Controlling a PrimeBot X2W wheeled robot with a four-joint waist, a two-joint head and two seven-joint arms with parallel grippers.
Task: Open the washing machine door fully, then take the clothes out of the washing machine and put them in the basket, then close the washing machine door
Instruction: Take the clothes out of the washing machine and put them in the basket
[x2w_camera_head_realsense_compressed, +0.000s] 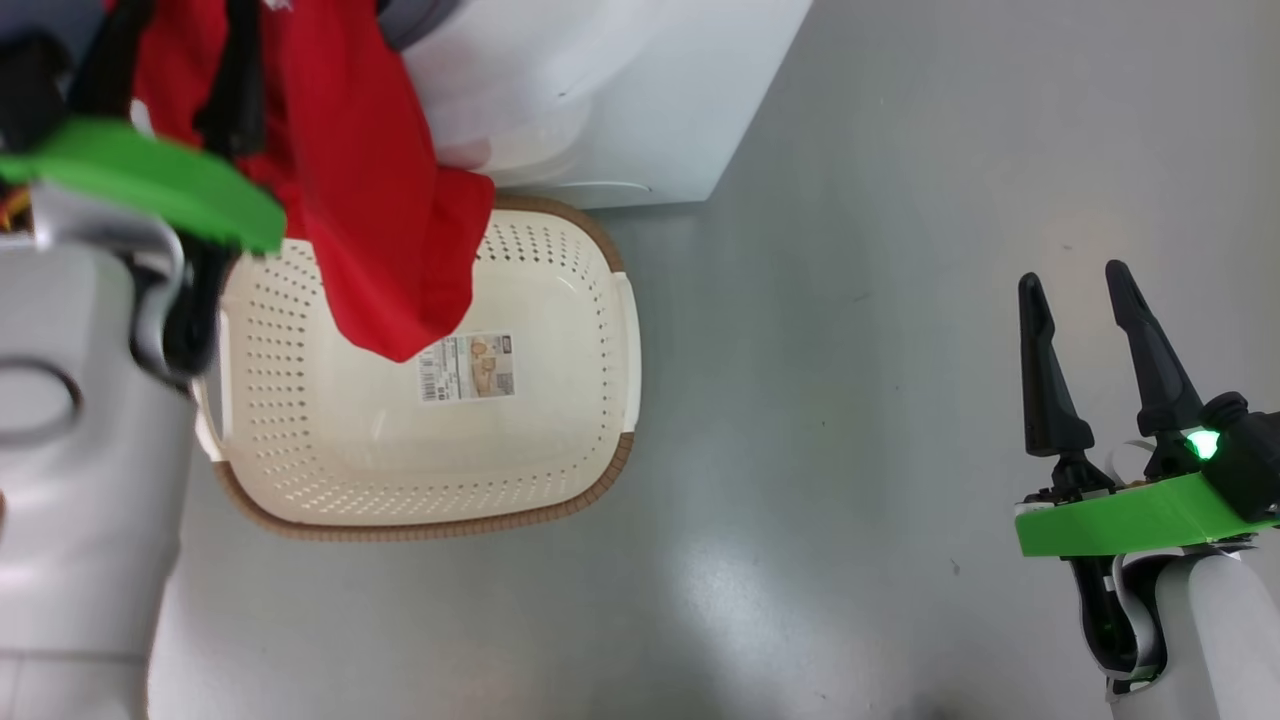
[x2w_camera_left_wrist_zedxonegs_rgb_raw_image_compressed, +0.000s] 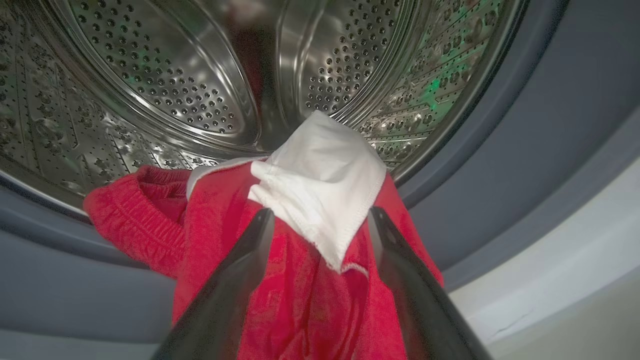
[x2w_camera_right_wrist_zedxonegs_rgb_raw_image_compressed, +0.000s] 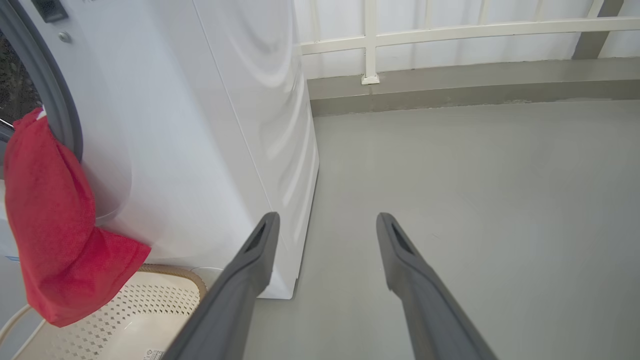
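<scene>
The red clothes (x2w_camera_head_realsense_compressed: 370, 200) hang out of the washing machine (x2w_camera_head_realsense_compressed: 600, 90) mouth, and their lower end dangles over the cream basket (x2w_camera_head_realsense_compressed: 420, 528) on the floor in front. In the left wrist view my left gripper (x2w_camera_left_wrist_zedxonegs_rgb_raw_image_compressed: 320, 215) is open at the drum's (x2w_camera_left_wrist_zedxonegs_rgb_raw_image_compressed: 175, 75) lip. The clothes (x2w_camera_left_wrist_zedxonegs_rgb_raw_image_compressed: 300, 280), with a white panel, lie between and over its spread fingers. My right gripper (x2w_camera_head_realsense_compressed: 1075, 280) is open and holds nothing, over bare floor to the right of the basket. The door is out of view.
The grey rubber ring (x2w_camera_left_wrist_zedxonegs_rgb_raw_image_compressed: 500, 175) frames the drum. A paper sticker (x2w_camera_head_realsense_compressed: 466, 367) lies on the basket's bottom. Grey floor (x2w_camera_head_realsense_compressed: 880, 400) spreads to the machine's right. A white railing (x2w_camera_right_wrist_zedxonegs_rgb_raw_image_compressed: 370, 45) on a low kerb stands behind it.
</scene>
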